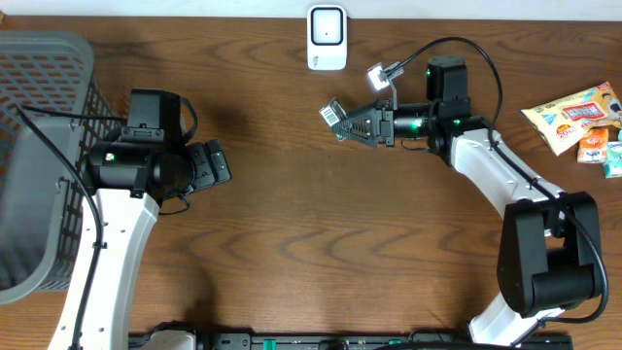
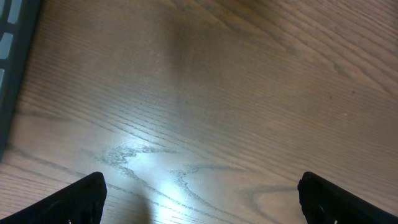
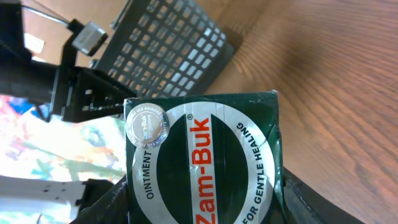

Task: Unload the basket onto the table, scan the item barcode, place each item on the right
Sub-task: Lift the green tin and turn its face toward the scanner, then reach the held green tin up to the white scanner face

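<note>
My right gripper [image 1: 350, 123] is shut on a small dark green Zam-Buk ointment box [image 3: 202, 162], held above the table. From overhead, the box [image 1: 333, 114] shows a white barcode face turned upward. It hangs just below and to the right of the white scanner [image 1: 327, 37] standing at the table's far edge. In the right wrist view the box fills the space between the black fingers [image 3: 311, 202]. My left gripper [image 1: 216, 163] is open over bare wood, nothing between its fingertips [image 2: 87, 199].
A grey mesh basket [image 1: 39, 156] stands at the left edge, beside my left arm. Several snack packets [image 1: 578, 117] lie at the right edge. A cable loops above the right wrist [image 1: 457, 49].
</note>
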